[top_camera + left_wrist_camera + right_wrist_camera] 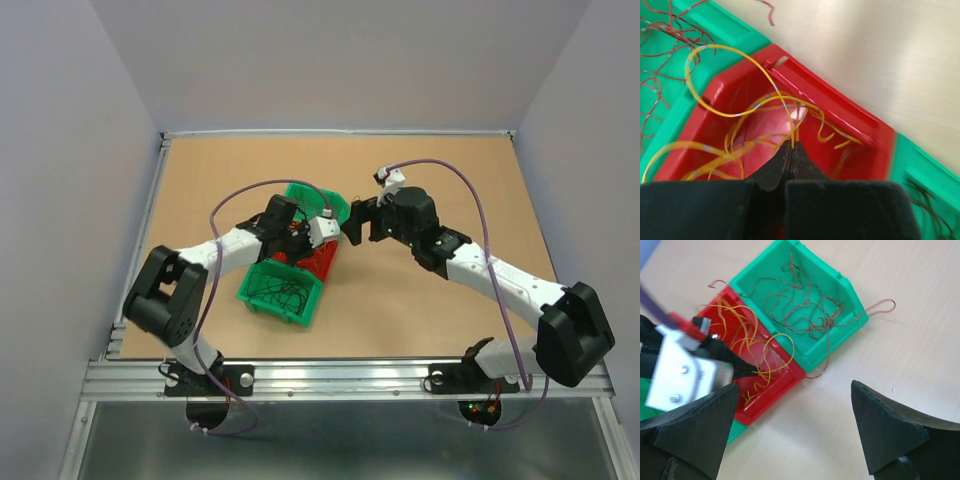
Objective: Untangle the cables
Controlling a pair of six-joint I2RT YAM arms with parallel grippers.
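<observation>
Left gripper (791, 150) is filling the bottom of its wrist view, jaws pressed together on a yellow cable (765, 70), pinching it right at the tips. From the pinch the strand is running straight up, then looping back left over the rim of the red bin (840, 107); more yellow cables (747, 340) are lying curled on that bin's floor. So the held cable's long axis is pointing away from the fingertips, and any pull would probably need to go up and out to draw the loop free of the rest.

Reddish cables (800, 300) are sitting in a loose tangle in the far green bin (840, 335), touching the red bin's side; a couple of reddish ends are hanging over the rim onto the table (900, 365). Dark cables (283, 293) are lying in the near green bin (300, 315) on the other side.

Right gripper (792, 432) is hanging wide open above bare table just beside the red bin, holding nothing. Left arm is clearly the nearer one to the yellow strands.

Hard to tell: whether the pinched strand is knotted with the others below, since the fingers are hiding the bin floor near the grip. Dark cables are too thin to trace in the top view.
</observation>
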